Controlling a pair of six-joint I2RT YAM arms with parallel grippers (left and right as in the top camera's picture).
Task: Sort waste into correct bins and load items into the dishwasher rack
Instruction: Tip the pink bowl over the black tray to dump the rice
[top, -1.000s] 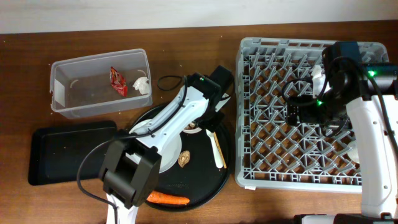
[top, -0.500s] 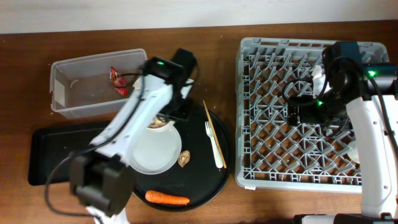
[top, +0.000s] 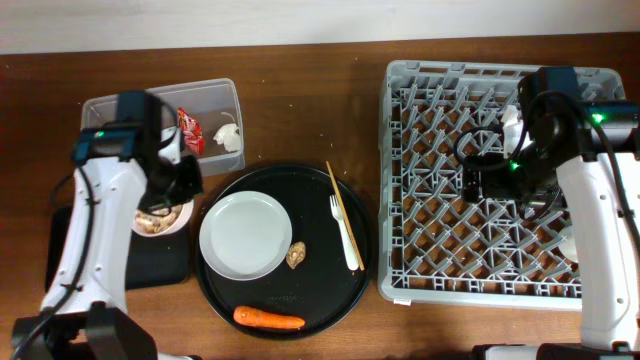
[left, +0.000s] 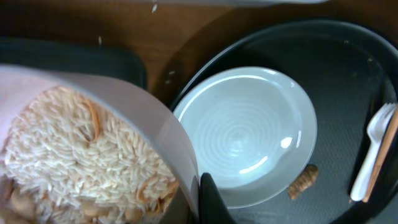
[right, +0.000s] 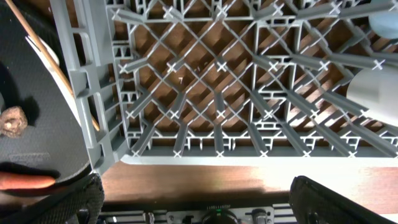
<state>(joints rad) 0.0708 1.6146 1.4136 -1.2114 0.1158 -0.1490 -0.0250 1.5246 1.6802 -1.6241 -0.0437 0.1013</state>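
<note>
My left gripper (top: 178, 192) is shut on the rim of the white-pink bowl (top: 160, 216), which is full of beige food scraps (left: 68, 155). It holds the bowl over the shallow black rectangular tray (top: 100, 250). The pale grey plate (top: 245, 236), brown lump (top: 297, 255), carrot (top: 268, 319), white fork (top: 346, 240) and chopsticks (top: 339, 203) lie on the round black tray (top: 330, 300). The clear tub (top: 110, 110) holds the red wrapper (top: 190, 130) and white tissue (top: 230, 138). My right gripper (top: 478, 183) is open and empty over the grey dishwasher rack (top: 440, 250).
A pale cup (right: 373, 87) stands in the rack near its front right. In the left wrist view the plate (left: 249, 130), the lump (left: 303, 182) and the fork (left: 373, 149) lie right of the bowl. The table's front edge runs just below the rack (right: 249, 168).
My left arm has swung left with the bowl, from the round black tray past the tub to above the black rectangular tray. The right arm has not moved.
</note>
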